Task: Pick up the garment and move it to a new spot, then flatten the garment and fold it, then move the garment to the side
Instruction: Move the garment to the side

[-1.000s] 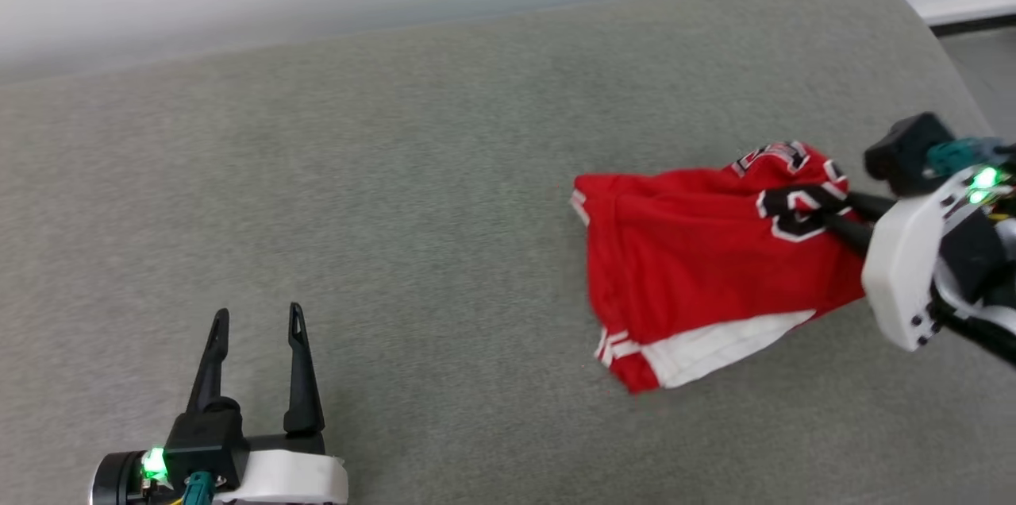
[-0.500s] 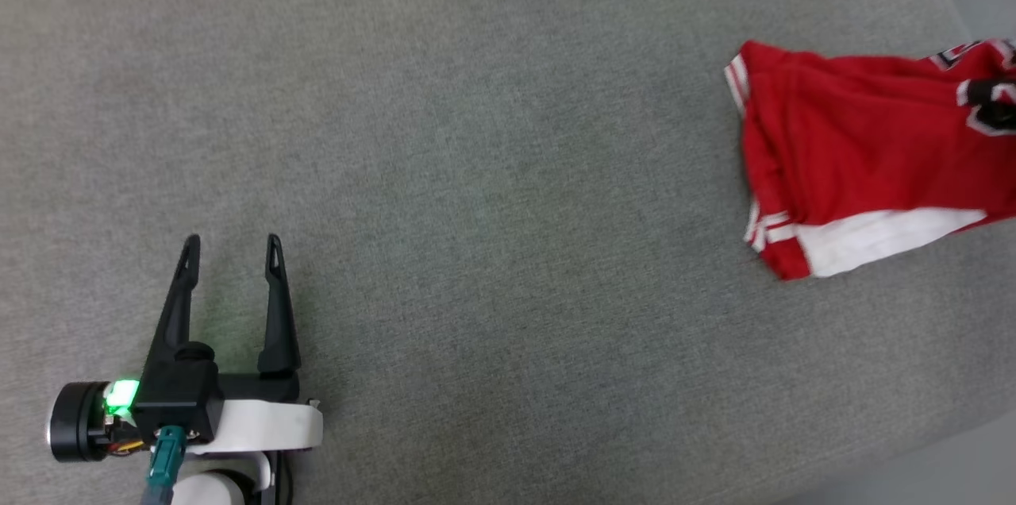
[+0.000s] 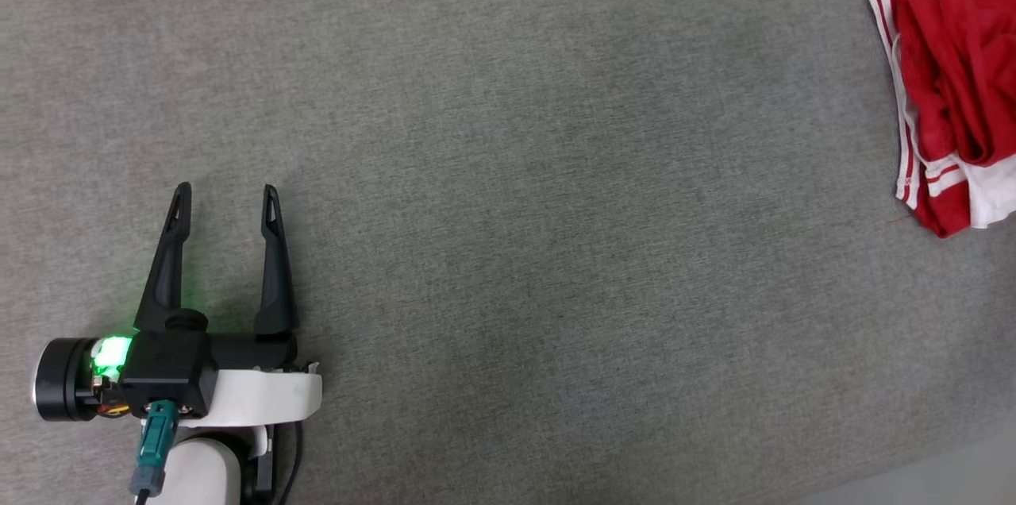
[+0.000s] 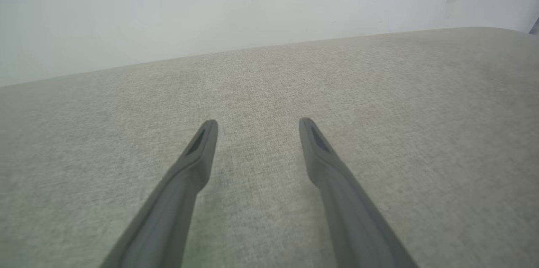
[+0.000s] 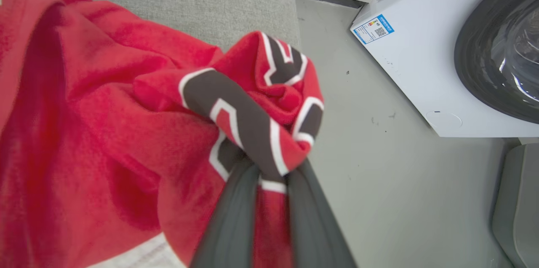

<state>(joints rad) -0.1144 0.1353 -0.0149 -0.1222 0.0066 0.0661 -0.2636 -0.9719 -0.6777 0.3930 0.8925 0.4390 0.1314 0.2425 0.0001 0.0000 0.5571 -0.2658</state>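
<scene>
The garment (image 3: 948,92) is a red shirt with white sleeve cloth and striped trim, bunched at the right edge of the head view on the grey cushion. In the right wrist view my right gripper (image 5: 269,171) is shut on the garment (image 5: 105,141), pinching a fold with the black-and-white print; that fold hangs past the cushion's edge. My left gripper (image 3: 226,199) rests at the lower left of the head view, open, nothing between its fingers (image 4: 202,150).
The grey fabric cushion (image 3: 508,171) spreads wide between the two grippers. Its edge (image 5: 290,11) drops to a grey floor (image 5: 370,154), where a white washing machine (image 5: 442,49) stands. A pale wall (image 4: 210,6) runs behind the cushion.
The head camera has tilted down, and my right gripper has dragged the garment toward the view's right edge. The garment has bunched up more under the right gripper's pull. My left gripper stays open.
</scene>
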